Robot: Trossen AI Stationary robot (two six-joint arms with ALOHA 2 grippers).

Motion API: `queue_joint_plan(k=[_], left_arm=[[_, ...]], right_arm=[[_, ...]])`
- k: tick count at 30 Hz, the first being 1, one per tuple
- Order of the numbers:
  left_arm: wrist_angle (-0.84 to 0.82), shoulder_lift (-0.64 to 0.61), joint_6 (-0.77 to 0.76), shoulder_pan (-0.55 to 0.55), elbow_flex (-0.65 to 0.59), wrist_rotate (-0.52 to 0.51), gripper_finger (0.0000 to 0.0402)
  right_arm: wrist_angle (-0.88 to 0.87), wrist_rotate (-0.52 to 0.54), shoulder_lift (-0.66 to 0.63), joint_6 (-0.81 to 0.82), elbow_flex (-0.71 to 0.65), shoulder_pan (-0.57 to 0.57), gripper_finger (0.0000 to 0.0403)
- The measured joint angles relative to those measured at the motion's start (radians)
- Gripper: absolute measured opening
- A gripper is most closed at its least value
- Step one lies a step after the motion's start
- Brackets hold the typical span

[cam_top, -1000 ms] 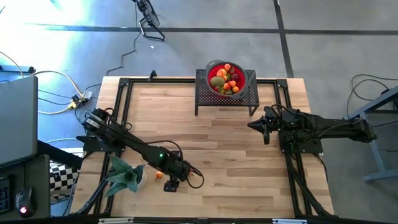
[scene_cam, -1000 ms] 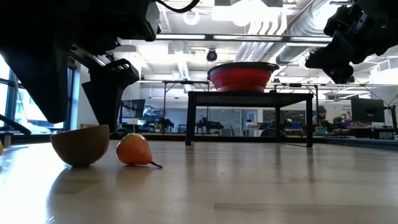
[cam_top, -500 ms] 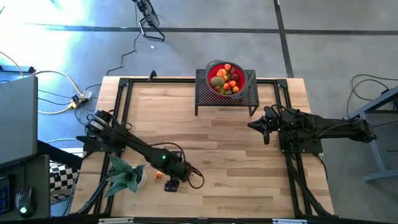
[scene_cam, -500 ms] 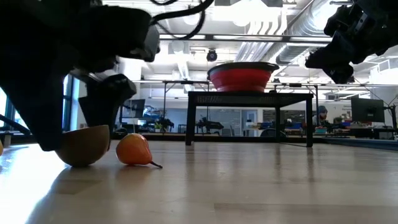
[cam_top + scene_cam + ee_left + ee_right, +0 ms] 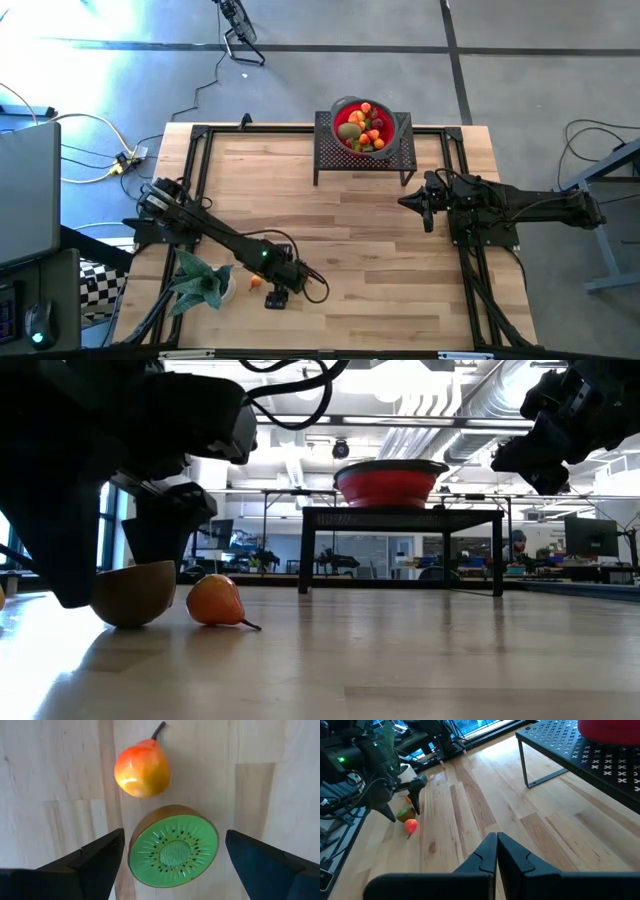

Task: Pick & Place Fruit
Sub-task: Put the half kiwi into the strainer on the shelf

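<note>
The left gripper [image 5: 172, 852] points down with fingers wide open around the kiwi half [image 5: 173, 846]. Its cut face is green with tiny dark seeds. The right gripper [image 5: 496, 851] waits closed, well apart.

wooden table [image 5: 360, 230]; black stand [image 5: 330, 150]; leafy plant [image 5: 198, 280]

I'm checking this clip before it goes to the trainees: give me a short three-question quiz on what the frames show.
1. True or false: the left end effector is open, with the kiwi half between its fingers.
2. Which fruit lies beside the kiwi half on the table? A) a lemon B) an orange-red pear C) a plum
3. Fill in: the red bowl of fruit sits on a black ____.

Key
1. True; its fingers straddle the kiwi half without closing on it.
2. B, the pear.
3. Stand, at the table's far edge. The right end effector waits shut, away from it.
</note>
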Motion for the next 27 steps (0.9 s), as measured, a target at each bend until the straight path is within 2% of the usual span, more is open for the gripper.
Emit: queue_joint_plan(k=[5,15,27], left_arm=[[0.005,0.000,-0.008,0.000,0.000,0.000,0.0326],[0.004,0.000,-0.040,0.000,0.000,0.000,0.0249],[0.004,0.000,-0.122,0.000,0.000,0.000,0.0256]], right_arm=[[-0.002,0.000,0.000,0.000,0.000,0.000,0.0005],[-0.002,0.000,0.000,0.000,0.000,0.000,0.0005],[-0.002,0.000,0.000,0.000,0.000,0.000,0.0005]])
